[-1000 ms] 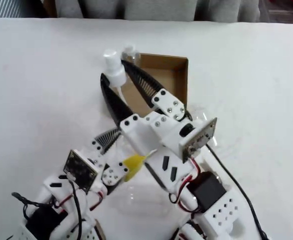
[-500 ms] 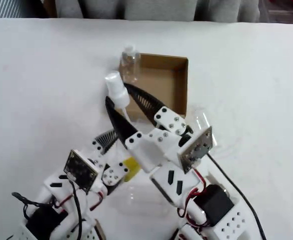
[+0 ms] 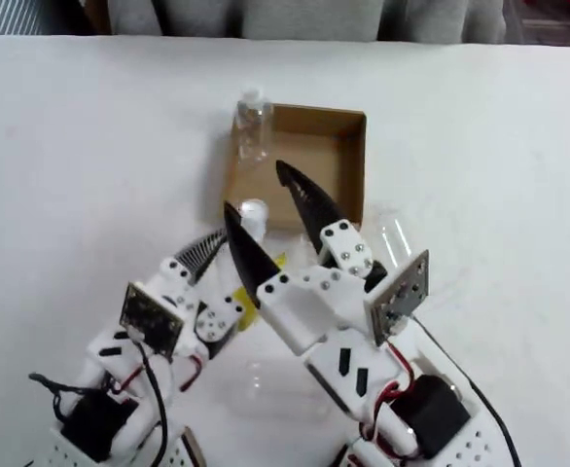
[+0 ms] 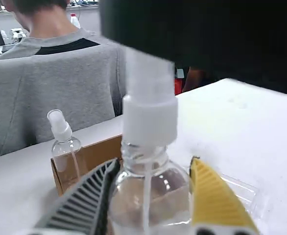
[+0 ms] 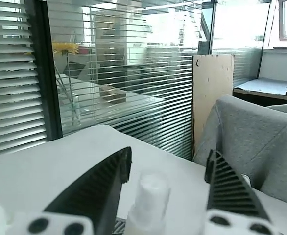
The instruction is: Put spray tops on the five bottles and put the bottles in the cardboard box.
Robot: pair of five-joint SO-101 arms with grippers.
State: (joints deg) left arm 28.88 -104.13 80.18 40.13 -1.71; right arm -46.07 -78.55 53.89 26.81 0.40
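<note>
A clear bottle (image 4: 151,196) stands between the grey ribbed finger (image 4: 87,200) and the yellow finger (image 4: 214,200) of my left gripper (image 4: 155,164), which is shut on it. A white spray top (image 4: 150,122) sits on its neck, also seen from above as a white spray top (image 3: 253,212). My right gripper (image 3: 256,192) hangs over it, its black fingers open on either side of the spray top (image 5: 151,196) without touching it. A second bottle (image 3: 254,126) with a spray top stands in the far left corner of the cardboard box (image 3: 348,161).
A clear plastic piece (image 3: 394,233) lies on the white table to the right of the box. Both arm bases crowd the near edge. The table to the left and right of the box is open white surface.
My right gripper drew back from beside the box towards the arms, bringing the spray top down onto the bottle in my left gripper. Its fingers now stand apart from the top.
</note>
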